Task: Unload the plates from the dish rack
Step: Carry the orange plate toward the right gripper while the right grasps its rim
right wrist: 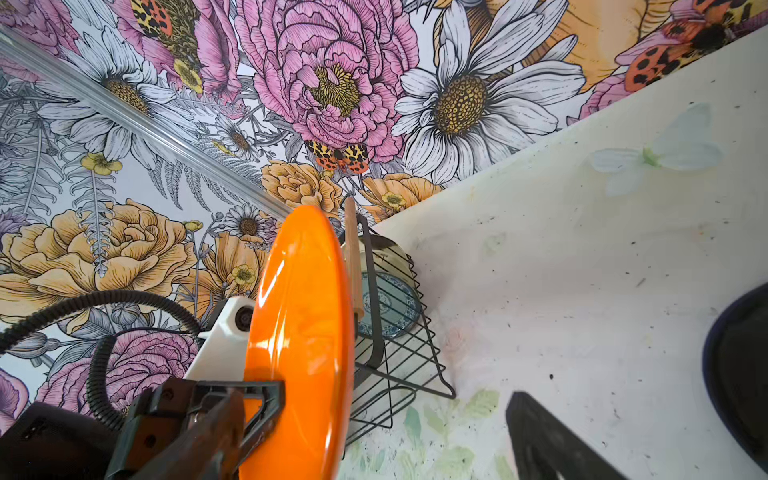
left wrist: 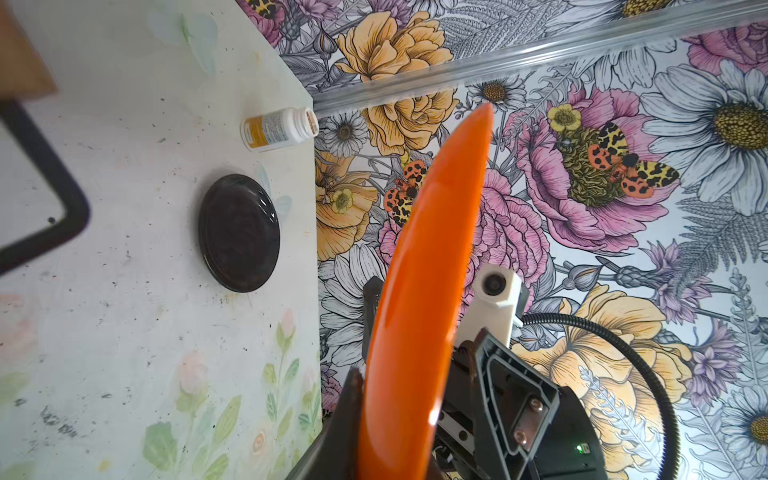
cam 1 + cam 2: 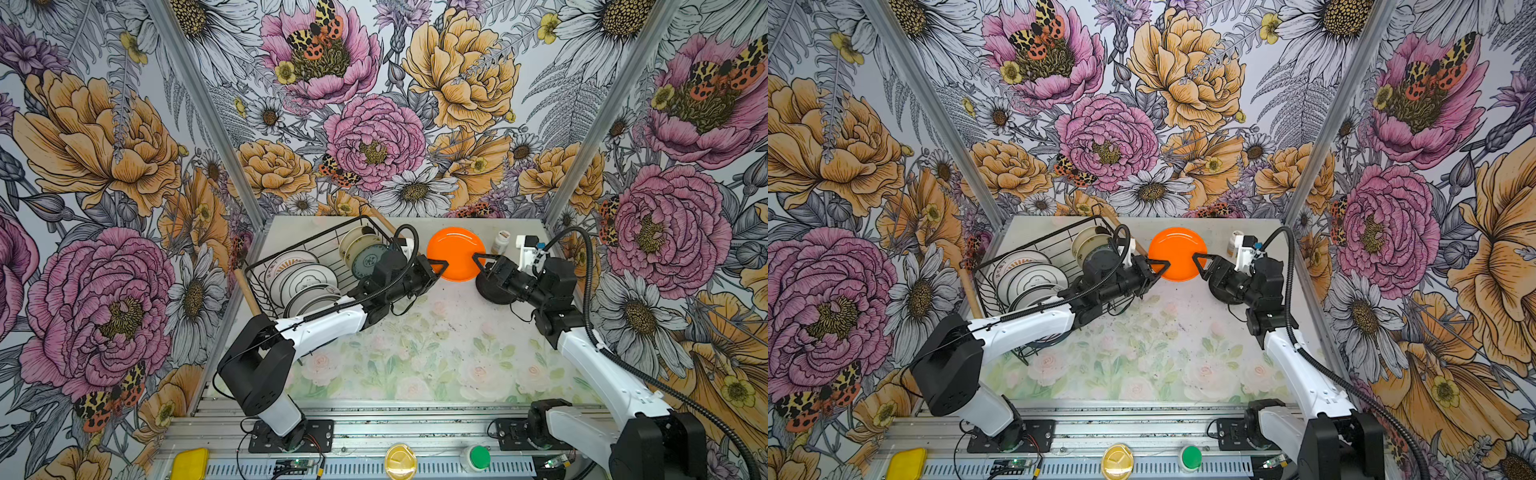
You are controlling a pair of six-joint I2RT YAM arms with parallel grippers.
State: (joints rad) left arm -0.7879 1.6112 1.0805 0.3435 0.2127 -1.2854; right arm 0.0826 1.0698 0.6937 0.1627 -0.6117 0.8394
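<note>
**Above the surface, right of the rack: orange plate at hand-over**

Above the surface (image 3: pixel 415 353), just right of the dish rack (image 3: pixel 291 245), the orange plate (image 3: pixel 455 253) is carried roughly flat, clear of the rack. The left claw (image 3: pixel 441 266) is clamped tight on the rim nearest the rack and bears the plate alone. The right claw (image 3: pixel 481 259) is at the opposite rim, spread to its widest. Both wrist views show its jaws either side of the plate without pressing it.

Judgement: the step in hand is a transfer of this plate from left to right.

One black plate (image 3: pixel 490 293) lies flat on the surface beneath the right arm, with a pill bottle (image 3: pixel 501 241) standing just beyond it. Several plates (image 3: pixel 303 278) stand on edge in the rack, so the unloading appears to be at an early stage.

Next move, as judged: the right claw must close squarely on the rim before the left lets go. Release in the wrong order would drop a glossy, probably slippery plate. Set-down likely belongs on or beside the black plate, clear of the bottle.
</note>
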